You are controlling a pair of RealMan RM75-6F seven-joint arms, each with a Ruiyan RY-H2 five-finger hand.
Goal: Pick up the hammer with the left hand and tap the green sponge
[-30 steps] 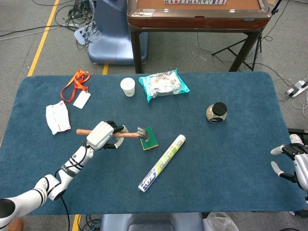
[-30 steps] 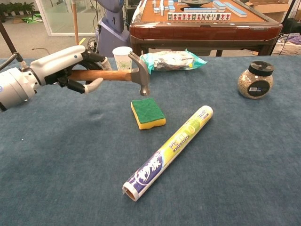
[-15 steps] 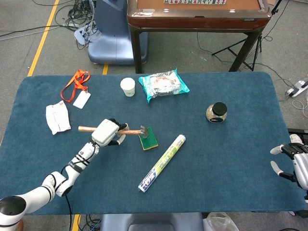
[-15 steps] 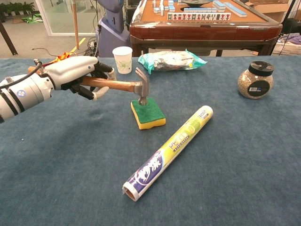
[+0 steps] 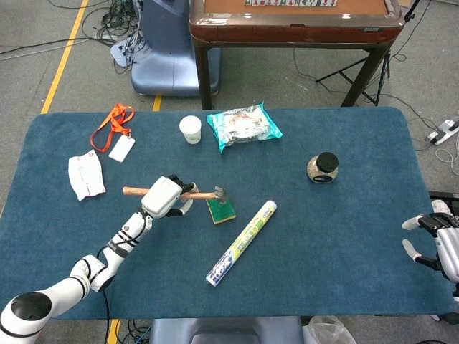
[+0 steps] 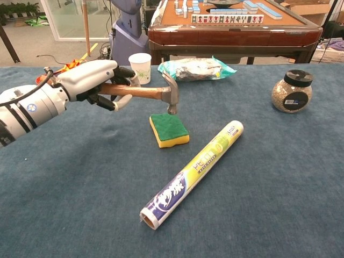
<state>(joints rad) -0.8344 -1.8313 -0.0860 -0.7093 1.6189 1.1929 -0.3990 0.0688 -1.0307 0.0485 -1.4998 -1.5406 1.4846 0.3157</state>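
My left hand [image 5: 163, 197] [image 6: 97, 80] grips the wooden handle of the hammer [image 5: 204, 193] [image 6: 145, 92]. The hammer lies nearly level, its steel head [image 6: 171, 97] hanging just above the far edge of the green sponge [image 5: 221, 208] [image 6: 169, 129], apart from it. The sponge, green on top and yellow below, lies flat on the blue table [image 5: 344, 229]. My right hand [image 5: 439, 242] rests at the table's right edge, holding nothing, with its fingers apart; the chest view does not show it.
A rolled tube [image 5: 242, 243] [image 6: 193, 172] lies diagonally right of the sponge. A paper cup [image 5: 190, 129], a snack bag [image 5: 244, 125], a lidded jar [image 5: 323, 167], an orange lanyard with badge [image 5: 115, 132] and a white cloth [image 5: 84, 175] sit further off.
The hammer swung down until its head touched the sponge half a second ago. It has since lifted slightly and shifted right, so the head now hangs just above the sponge.
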